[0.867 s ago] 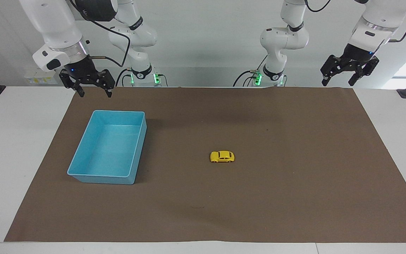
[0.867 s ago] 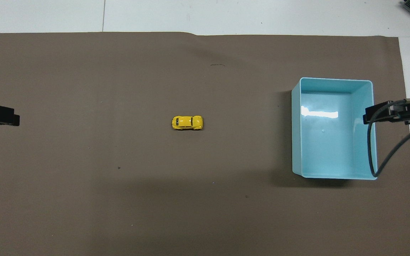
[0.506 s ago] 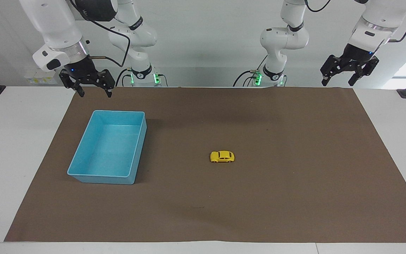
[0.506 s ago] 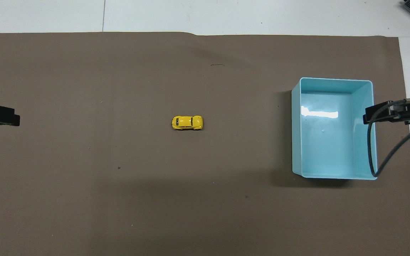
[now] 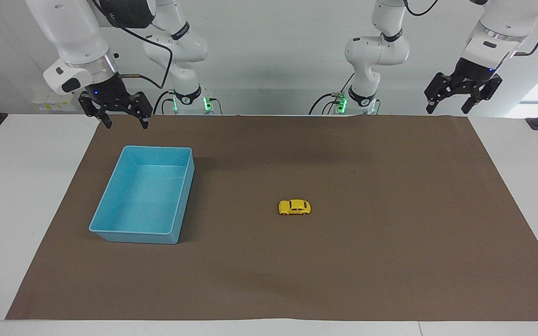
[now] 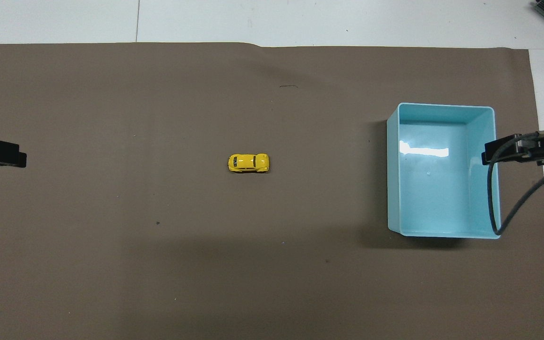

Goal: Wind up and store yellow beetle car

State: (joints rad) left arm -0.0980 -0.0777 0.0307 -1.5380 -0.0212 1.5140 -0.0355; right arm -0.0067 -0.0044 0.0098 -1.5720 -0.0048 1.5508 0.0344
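One yellow beetle car (image 5: 294, 207), one blue bin (image 5: 144, 199), one brown mat (image 5: 390, 261) and two robot arms make up the scene.

The yellow beetle car stands on its four wheels near the middle of the brown mat, lying lengthwise along the table. It is well apart from the blue bin, toward the left arm's end of the table from it. Bare mat surrounds the car on every side, with nothing touching it or close to it.

The blue bin is an open rectangular tub with nothing inside. It sits on the mat toward the right arm's end, with its outer wall close to the mat's edge at that end. A wide stretch of open mat lies between the bin and the car. The mat covers most of the white table (image 5: 12, 186), leaving bare white strips at both ends.

The right gripper (image 5: 123, 122) hangs in the air by the middle of the blue bin's outer wall. Its fingers are spread apart and hold nothing. A dark cable runs from it across the bin's rim in the overhead view.

The left gripper (image 5: 448, 108) hangs raised about midway along the mat's side at the left arm's end, well apart from the car. Its fingers are also spread wide, holding and touching nothing.
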